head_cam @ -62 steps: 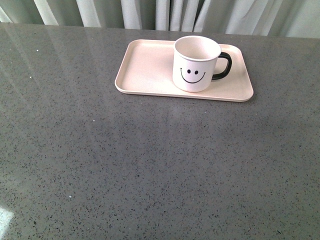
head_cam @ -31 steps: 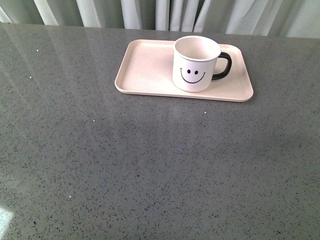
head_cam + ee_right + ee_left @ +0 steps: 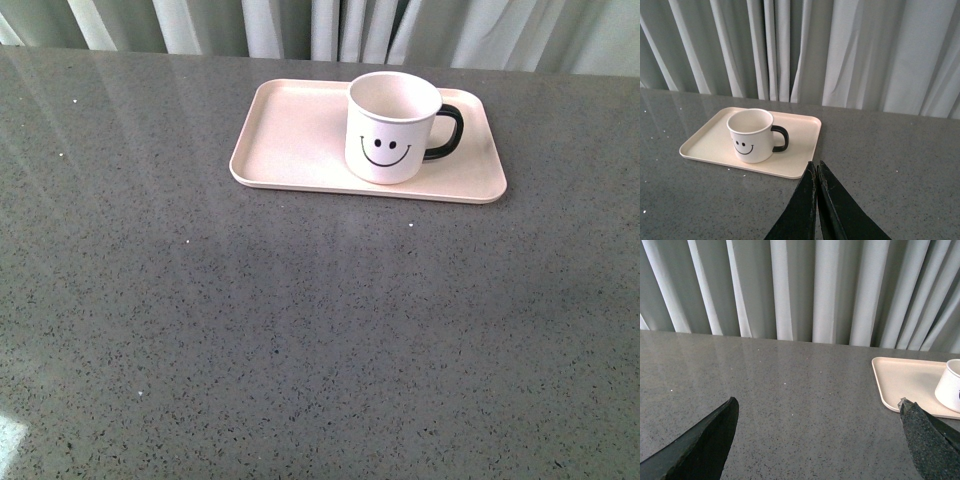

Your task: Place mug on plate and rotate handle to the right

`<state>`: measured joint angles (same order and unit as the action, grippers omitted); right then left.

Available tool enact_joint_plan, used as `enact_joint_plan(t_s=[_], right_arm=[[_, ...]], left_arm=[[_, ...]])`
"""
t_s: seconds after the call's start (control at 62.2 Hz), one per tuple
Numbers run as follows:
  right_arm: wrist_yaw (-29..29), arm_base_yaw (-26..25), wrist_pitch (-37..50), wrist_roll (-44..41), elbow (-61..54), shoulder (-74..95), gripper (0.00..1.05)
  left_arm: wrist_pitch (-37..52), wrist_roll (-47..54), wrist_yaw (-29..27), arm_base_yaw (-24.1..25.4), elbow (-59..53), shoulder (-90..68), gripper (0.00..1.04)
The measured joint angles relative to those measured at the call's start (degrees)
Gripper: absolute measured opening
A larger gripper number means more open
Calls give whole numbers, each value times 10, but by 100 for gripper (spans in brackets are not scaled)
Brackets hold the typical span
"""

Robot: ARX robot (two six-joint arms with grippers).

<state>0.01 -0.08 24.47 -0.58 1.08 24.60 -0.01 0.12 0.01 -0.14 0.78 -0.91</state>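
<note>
While the grey speckled table fills most of the front view, the plate lies on its far side, close to the curtain, with its long axis running left to right. The mug stands upright on the plate, toward the plate's right end, smiley face turned to the robot. Its handle projects from the mug's right side, so the task reads as essentially complete.

Neither arm shows in the front view. From the right wrist camera, the right gripper has its jaws pressed together, holding nothing, and sits apart from the plate, beyond the plate's right near corner; the mug lies ahead and to the left of the jaws. The left gripper has its jaws spread wide and empty, with the plate off to its right. Should any adjustment be needed, the right arm looks the nearer one.
</note>
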Motion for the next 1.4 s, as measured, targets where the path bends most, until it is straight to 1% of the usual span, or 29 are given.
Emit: enact_joint_plan(t_s=[0.514,0.707,0.788,1.093,1.125,1.206,1.399], right_arm=[[0,0,-119,0,0,-121,2],[0,0,-143,0,0,-145,2],[0,0,-236,0,0,-221,2],[0,0,-243,0,0,-242,2],[0,0,-243,0,0,-243,5],[0,0,-244,0,0,-243,23],[0,0,-244,0,0,-243,55]], left_arm=[[0,0,0,0,0,0,96],[0,0,0,0,0,0,96],[0,0,0,0,0,0,96],[0,0,0,0,0,0,96],[0,0,0,0,0,0,96],[0,0,0,0,0,0,96],[0,0,0,0,0,0,96]])
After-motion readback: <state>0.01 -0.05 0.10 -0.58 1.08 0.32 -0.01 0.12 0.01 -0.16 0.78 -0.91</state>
